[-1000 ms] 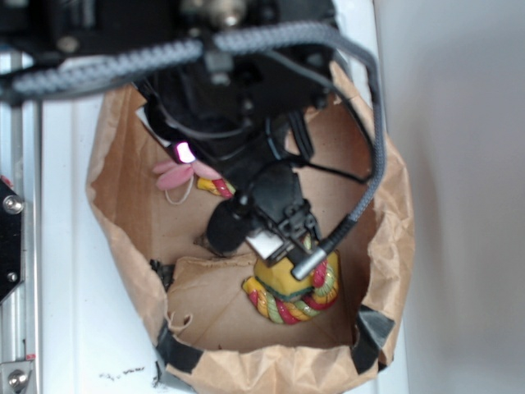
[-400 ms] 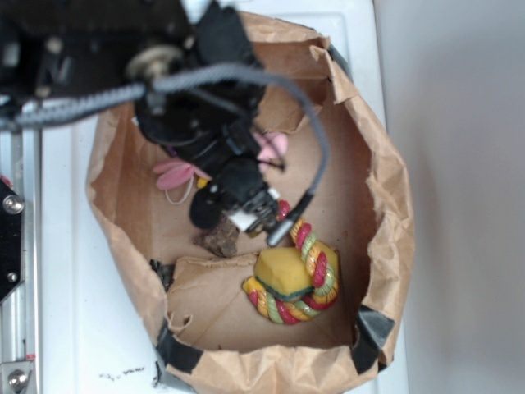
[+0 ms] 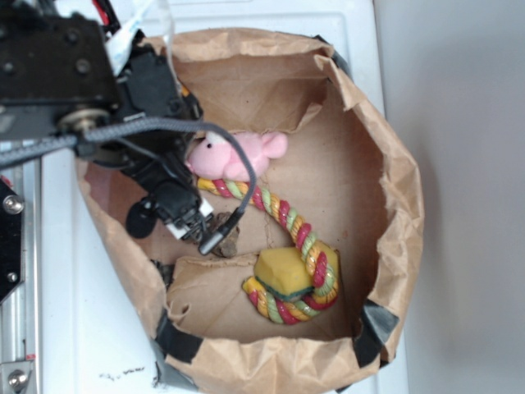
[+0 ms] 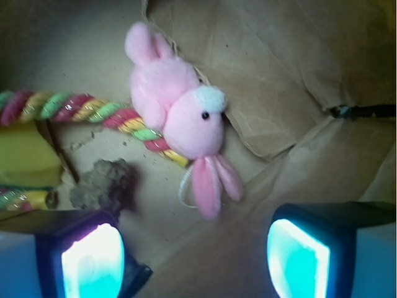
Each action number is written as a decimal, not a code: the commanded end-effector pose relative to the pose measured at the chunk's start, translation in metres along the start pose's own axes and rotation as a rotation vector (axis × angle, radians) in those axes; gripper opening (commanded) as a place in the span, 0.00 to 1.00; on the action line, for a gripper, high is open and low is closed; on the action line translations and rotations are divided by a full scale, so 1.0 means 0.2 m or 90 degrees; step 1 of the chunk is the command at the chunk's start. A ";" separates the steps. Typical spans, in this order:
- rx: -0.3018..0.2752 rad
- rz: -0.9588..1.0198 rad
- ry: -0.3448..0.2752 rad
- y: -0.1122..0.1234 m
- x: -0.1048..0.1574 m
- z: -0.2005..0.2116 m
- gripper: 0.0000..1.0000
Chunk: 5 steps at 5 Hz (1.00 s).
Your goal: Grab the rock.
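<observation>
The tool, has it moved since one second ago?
Yes. The tool has moved left, away from the sponge, and now sits beside the rock.

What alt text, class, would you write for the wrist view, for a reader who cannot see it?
Open gripper with glowing fingers hangs over a brown paper floor, holding nothing. A small grey-brown rock lies just ahead of one finger; a pink plush toy rests on a coloured rope beyond it.

A crumpled brown paper bag with black tape at its near corners lies open on a white panelled table. To the right runs a plain pale grey floor. A silver metal rail borders the table's left edge. Soft, even light.
</observation>
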State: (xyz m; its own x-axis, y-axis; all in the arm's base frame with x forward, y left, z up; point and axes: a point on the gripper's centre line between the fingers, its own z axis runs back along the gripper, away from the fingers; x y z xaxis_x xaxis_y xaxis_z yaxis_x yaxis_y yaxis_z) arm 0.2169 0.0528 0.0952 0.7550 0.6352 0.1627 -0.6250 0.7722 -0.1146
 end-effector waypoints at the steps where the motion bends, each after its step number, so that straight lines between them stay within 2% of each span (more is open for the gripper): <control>1: -0.032 -0.070 -0.018 0.09 -0.16 0.14 1.00; 2: -0.063 -0.048 -0.002 -0.02 -0.07 0.20 1.00; 5: -0.063 -0.048 -0.002 -0.02 -0.07 0.20 1.00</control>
State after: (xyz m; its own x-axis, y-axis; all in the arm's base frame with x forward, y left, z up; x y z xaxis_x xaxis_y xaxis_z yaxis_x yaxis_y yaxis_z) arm 0.1986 0.0309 0.1207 0.8139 0.5631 0.1432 -0.5362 0.8229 -0.1880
